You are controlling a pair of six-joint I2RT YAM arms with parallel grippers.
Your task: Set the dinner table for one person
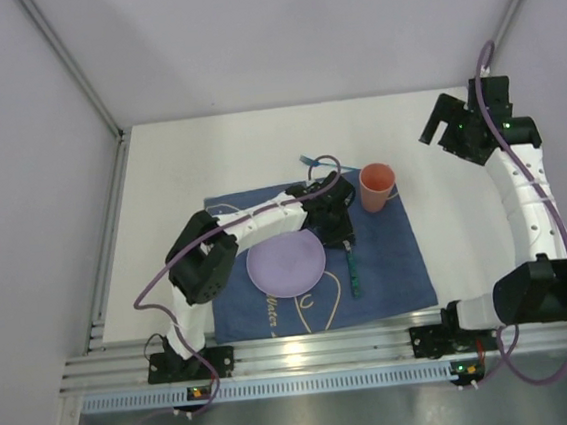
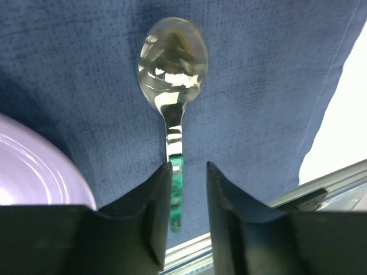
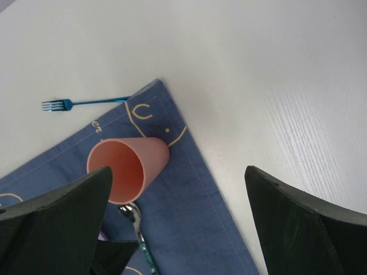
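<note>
The white dinner table (image 1: 189, 171) carries a blue cloth (image 1: 399, 262). On the cloth lie a purple plate (image 1: 286, 264), a spoon (image 1: 354, 274) with a green handle to the right of the plate, and an upright pink cup (image 1: 377, 185) at the far right corner. My left gripper (image 1: 343, 237) hovers low over the spoon's neck. In the left wrist view its fingers (image 2: 157, 195) are open, and the handle (image 2: 176, 195) lies between them on the cloth, close to the left finger. My right gripper (image 1: 446, 126) is wide open and empty, high above the table to the right of the cup (image 3: 129, 166).
A blue fork (image 3: 86, 103) lies on the bare table just beyond the cloth's far edge, partly hidden behind my left arm in the top view (image 1: 309, 160). The slotted aluminium rail (image 1: 307, 356) runs along the near edge. Grey walls enclose the table.
</note>
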